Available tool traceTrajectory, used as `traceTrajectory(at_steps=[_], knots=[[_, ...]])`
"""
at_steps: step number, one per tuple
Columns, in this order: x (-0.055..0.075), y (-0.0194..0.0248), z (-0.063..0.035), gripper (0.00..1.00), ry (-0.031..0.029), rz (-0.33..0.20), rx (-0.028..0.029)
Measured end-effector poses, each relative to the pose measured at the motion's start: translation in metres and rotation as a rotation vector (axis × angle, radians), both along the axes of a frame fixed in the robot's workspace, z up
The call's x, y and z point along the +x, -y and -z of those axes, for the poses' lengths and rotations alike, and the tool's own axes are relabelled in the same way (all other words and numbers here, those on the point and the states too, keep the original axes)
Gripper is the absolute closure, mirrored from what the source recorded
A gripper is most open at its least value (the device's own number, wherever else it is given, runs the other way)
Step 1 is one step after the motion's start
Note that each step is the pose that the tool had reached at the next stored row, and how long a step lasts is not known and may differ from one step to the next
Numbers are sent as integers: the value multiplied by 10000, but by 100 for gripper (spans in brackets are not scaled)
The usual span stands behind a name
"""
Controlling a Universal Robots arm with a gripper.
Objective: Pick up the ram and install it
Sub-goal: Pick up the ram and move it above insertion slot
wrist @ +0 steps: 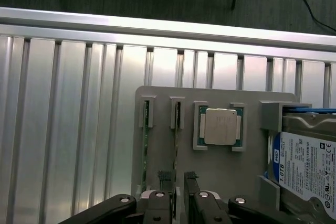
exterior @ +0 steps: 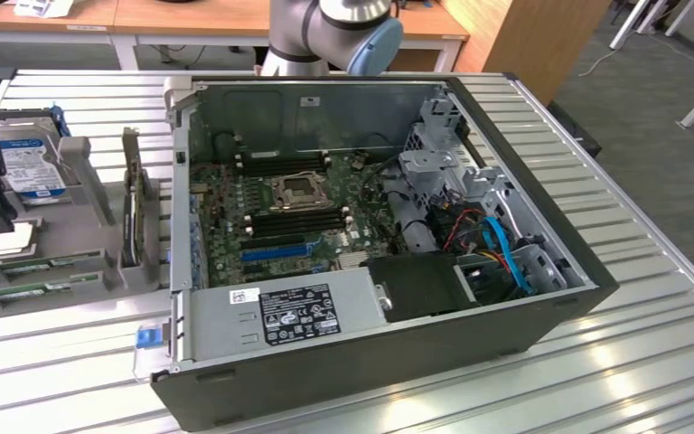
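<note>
Tool [wrist: 178,176] parted narrowly astride the ram [wrist: 177,145], one other stick [wrist: 145,145] beside; one processor [wrist: 220,126], one hard drive [wrist: 304,166]

- We see the counter [wrist: 68,129] silver, striped with lengthwise ribs.
- The tray [wrist: 220,166] is plain grey.
- The ram [wrist: 177,129] and the other stick [wrist: 145,145] show green.
- The processor [wrist: 221,126] is dull silver, edged green.
- The hard drive [wrist: 307,169] wears a white label with a blue band.
- The gripper [wrist: 177,175] is black.
- Our computer case [exterior: 444,362] is dark grey, its motherboard [exterior: 232,226] green, its cables [exterior: 510,258] blue.
</note>
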State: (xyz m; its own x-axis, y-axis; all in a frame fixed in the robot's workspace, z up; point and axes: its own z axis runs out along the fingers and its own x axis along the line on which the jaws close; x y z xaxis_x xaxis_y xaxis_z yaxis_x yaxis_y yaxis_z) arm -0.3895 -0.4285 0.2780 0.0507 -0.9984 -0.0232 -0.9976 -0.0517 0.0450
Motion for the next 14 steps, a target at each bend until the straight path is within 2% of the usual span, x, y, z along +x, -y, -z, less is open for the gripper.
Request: traceTrajectory(at_steps=[14], knots=[[162,30,0,76,-1,0,0]])
